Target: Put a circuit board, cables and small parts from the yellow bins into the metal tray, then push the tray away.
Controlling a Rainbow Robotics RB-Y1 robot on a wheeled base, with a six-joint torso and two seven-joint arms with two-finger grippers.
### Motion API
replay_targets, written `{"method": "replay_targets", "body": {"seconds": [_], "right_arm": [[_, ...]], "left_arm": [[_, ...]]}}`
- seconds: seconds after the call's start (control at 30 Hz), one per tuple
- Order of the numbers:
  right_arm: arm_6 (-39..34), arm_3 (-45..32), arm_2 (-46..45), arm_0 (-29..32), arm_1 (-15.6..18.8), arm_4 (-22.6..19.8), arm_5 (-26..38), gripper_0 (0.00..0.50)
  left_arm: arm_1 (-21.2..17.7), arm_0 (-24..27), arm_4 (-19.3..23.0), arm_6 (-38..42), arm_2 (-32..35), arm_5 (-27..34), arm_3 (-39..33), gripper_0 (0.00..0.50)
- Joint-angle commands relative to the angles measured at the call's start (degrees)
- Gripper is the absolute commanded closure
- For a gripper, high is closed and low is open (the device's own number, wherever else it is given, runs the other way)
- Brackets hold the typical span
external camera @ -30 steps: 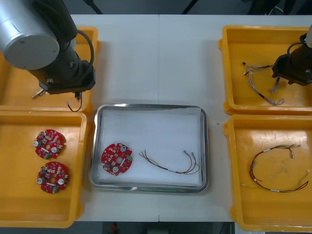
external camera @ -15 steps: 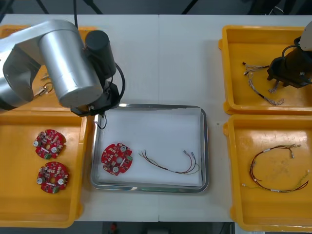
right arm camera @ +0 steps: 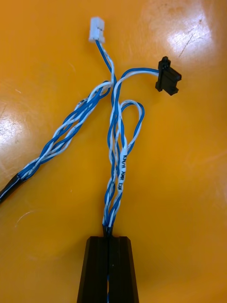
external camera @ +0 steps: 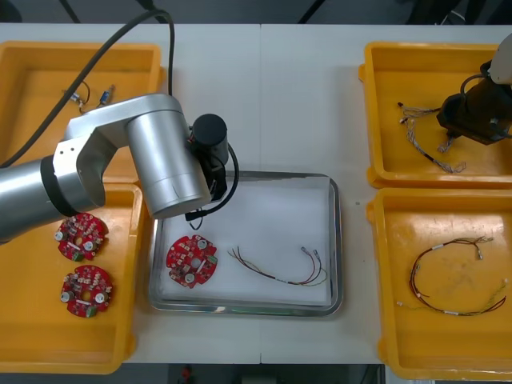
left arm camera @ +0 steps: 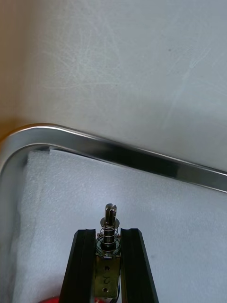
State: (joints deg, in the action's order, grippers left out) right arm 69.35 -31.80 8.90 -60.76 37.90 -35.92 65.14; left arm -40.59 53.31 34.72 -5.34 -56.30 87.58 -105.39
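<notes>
Pinching a small metal part, the left gripper sits over the metal tray at its far-left corner, seemingly clear of the white lining. The right gripper clamps the blue-and-white cable in the far right yellow bin.

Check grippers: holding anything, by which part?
Left gripper, over tray: small metal part, by its lower body. Right gripper, over bin: blue and white cable, by its black sleeve.

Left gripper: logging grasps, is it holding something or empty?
Shut: the left gripper clamps a small metal part over the metal tray.
</notes>
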Motion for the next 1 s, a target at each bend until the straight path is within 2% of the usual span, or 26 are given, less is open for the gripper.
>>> {"method": "replay_targets", "body": {"seconds": [0.03, 0.37, 0.6, 0.67, 0.73, 0.8, 0.83, 0.87, 0.9, 0.93, 1.0], "right_arm": [[1.05, -0.72, -1.34, -0.68, 0.69, 0.23, 2.01, 0.500], [11.33, -13.55, -1.51, -0.85, 7.28, -0.12, 16.34, 0.500], [16.52, -22.43, -1.51, -0.59, 9.65, -0.30, 24.69, 0.500], [18.10, -25.68, -1.51, -0.24, 10.36, -0.38, 27.32, 0.500], [19.24, -28.06, -1.51, 0.20, 10.71, -0.21, 28.91, 0.500], [20.74, -32.28, -1.51, 1.26, 11.06, 0.23, 31.10, 0.500], [20.74, -32.28, -1.51, 1.26, 11.06, 0.23, 31.10, 0.500], [21.18, -35.70, -1.60, 2.40, 11.41, 0.41, 32.51, 0.500], [21.18, -36.85, -1.60, 2.84, 11.59, 0.32, 32.95, 0.500], [21.26, -40.45, -1.69, 4.07, 12.03, 0.23, 34.27, 0.500], [21.35, -43.88, -2.30, 5.48, 12.38, -0.03, 35.58, 0.500]], "left_arm": [[1.66, -0.66, -2.82, 2.62, -2.58, -1.01, 0.71, 0.500], [1.04, -0.84, -1.32, 1.04, -2.58, 1.45, -0.60, 0.499], [0.86, -1.72, -1.23, -0.37, -2.67, 2.42, -0.60, 0.495], [0.60, -1.72, -1.23, -0.55, -2.58, 2.42, -0.69, 0.476], [0.60, -1.72, -1.32, -0.72, -2.58, 2.42, -0.60, 0.416], [0.43, -1.72, -1.50, -0.81, -2.58, 2.24, -0.87, 0.267], [0.43, -1.72, -1.50, -0.81, -2.58, 2.24, -0.87, 0.267], [0.25, -1.72, -1.85, -0.90, -2.58, 2.15, -1.31, 0.123], [0.16, -1.72, -2.03, -0.81, -2.58, 2.15, -1.57, 0.099], [-0.28, -1.54, -2.38, -0.55, -2.58, 2.24, -2.45, 0.018], [-0.72, -1.46, -2.38, -0.46, -2.06, 2.33, -3.42, 0.000]]}}
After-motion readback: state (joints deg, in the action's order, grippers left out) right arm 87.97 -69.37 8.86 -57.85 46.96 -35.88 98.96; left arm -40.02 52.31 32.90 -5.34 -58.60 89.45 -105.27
